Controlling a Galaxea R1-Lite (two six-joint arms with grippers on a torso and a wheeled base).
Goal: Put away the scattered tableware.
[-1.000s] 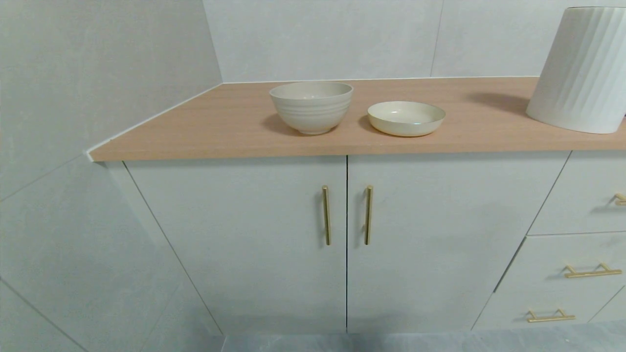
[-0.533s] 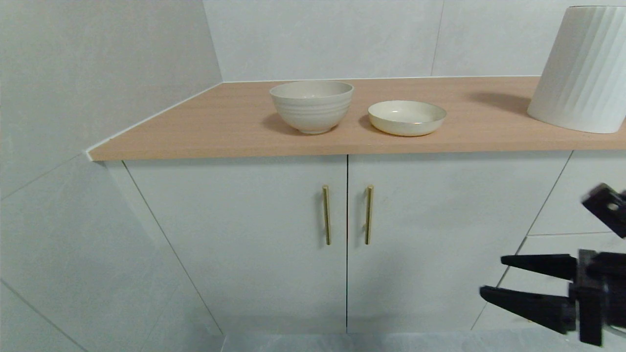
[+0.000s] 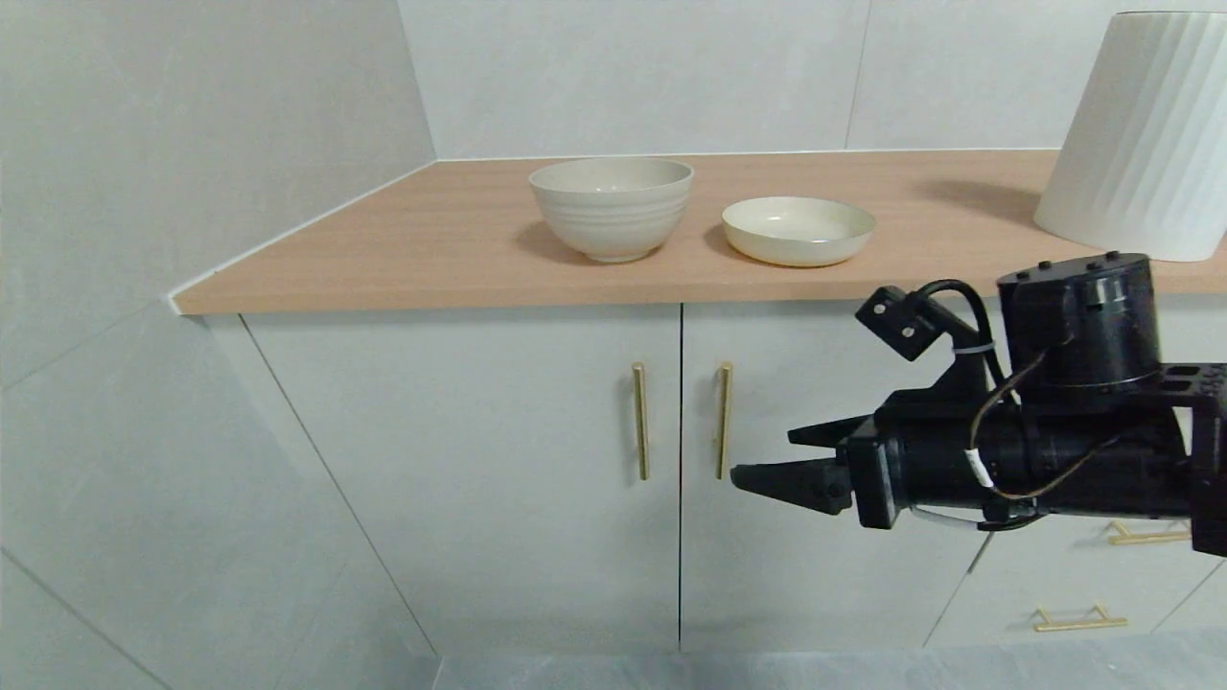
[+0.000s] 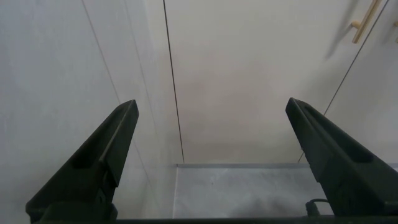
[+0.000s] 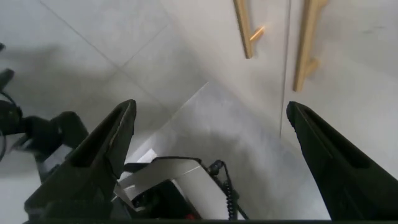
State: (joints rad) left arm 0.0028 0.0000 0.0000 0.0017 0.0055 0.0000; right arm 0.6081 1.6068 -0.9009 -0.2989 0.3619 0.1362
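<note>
Right gripper (image 3: pixel 763 455): jaws apart, nothing between them. It sits in front of the right cabinet door (image 3: pixel 786 374), tips just right of that door's gold handle (image 3: pixel 723 422), below the counter edge. Left gripper (image 4: pixel 211 121): jaws wide apart too, empty, facing a pale cabinet front low near the floor. Deep bowl (image 3: pixel 612 206) and shallow dish (image 3: pixel 798 230) stand side by side, not touching, on the wood countertop (image 3: pixel 403 259). White ribbed container (image 3: pixel 1141 134) stands further right on the counter.

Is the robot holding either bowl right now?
No, the deep bowl and shallow bowl sit on the countertop, clear of the right gripper.
</note>
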